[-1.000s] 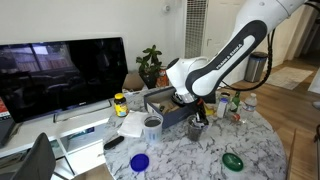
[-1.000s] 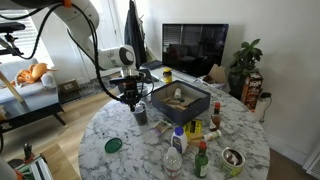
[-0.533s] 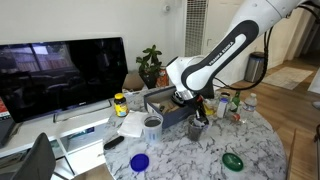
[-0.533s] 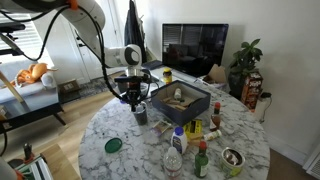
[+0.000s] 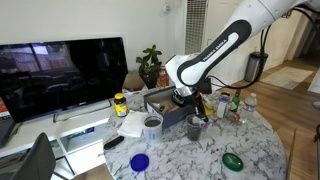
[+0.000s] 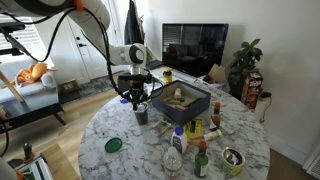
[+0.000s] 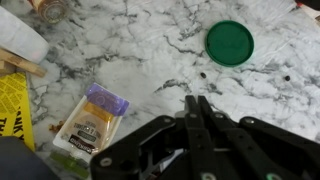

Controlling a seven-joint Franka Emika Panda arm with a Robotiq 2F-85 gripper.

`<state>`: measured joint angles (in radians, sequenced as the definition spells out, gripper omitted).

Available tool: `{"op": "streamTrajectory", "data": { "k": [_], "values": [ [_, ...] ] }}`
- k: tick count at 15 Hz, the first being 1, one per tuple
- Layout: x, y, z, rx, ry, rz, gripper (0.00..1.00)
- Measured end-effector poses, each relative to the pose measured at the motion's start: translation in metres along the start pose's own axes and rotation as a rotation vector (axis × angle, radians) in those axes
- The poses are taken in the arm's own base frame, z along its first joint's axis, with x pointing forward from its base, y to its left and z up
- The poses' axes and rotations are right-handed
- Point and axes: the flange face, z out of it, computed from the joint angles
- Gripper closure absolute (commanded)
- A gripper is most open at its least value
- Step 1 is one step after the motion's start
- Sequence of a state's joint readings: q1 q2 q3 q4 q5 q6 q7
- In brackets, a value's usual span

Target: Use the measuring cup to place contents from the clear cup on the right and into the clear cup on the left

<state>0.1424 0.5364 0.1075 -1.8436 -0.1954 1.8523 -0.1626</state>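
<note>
gripper (image 6: 137, 98): fingers nearly closed, a thin white item held between them
clear cup (image 6: 141, 115): directly beneath gripper, left of centre

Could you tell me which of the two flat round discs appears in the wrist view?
The green disc, at that view's upper right; the blue disc, seen in an exterior view, is absent there.

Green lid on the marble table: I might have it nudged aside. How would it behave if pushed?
The green lid lies flat, so it would probably slide rather than roll or tip. It looks thin, so likely light. The smooth marble tabletop may let it skid far.
</note>
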Motion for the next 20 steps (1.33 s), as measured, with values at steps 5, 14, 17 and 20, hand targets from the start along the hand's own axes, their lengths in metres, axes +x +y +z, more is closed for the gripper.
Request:
{"op": "streamTrajectory", "data": {
  "k": [5,14,17,20],
  "values": [
    [0.002,0.004,-0.001,0.027,-0.034,-0.03,0.99],
    [-0.006,0.041,0.0,0.159,-0.001,-0.064,0.99],
    [-0.01,0.048,-0.002,0.195,0.019,-0.075,0.99],
    [-0.013,0.054,-0.006,0.242,0.047,-0.089,0.99]
  ]
}}
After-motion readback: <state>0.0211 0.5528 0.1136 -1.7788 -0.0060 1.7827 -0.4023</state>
